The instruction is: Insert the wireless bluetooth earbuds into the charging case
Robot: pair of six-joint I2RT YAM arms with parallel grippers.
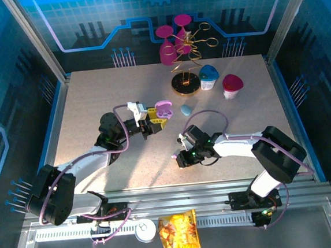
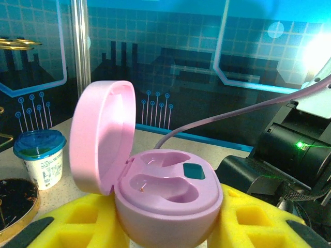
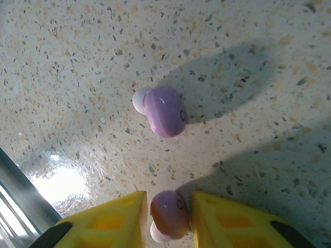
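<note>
one lilac bud between open fingers, pink case held open

at the near rail lie a yellow snack bag and a round tin. just past them, the right tool hangs low over the speckled counter. its wrist view shows its yellow fingers open around a lilac earbud with its white tip toward the camera. a second lilac earbud lies loose on the counter just beyond the fingers, apart from them, its white tip to the left.

further in and to the left, the left tool is pressed onto the pink charging case, whose rounded base sits between its yellow pads. the case stands upright with its lid swung up on the left, and the two moulded wells in the base face upward. the black body of the right arm shows behind it to the right.

just beside the pink case, a pale blue case rests shut on the counter. beyond it stand a gold wire stand, a blue-lidded cup and a pink cup. two pink goblets stand at the far edge.
</note>
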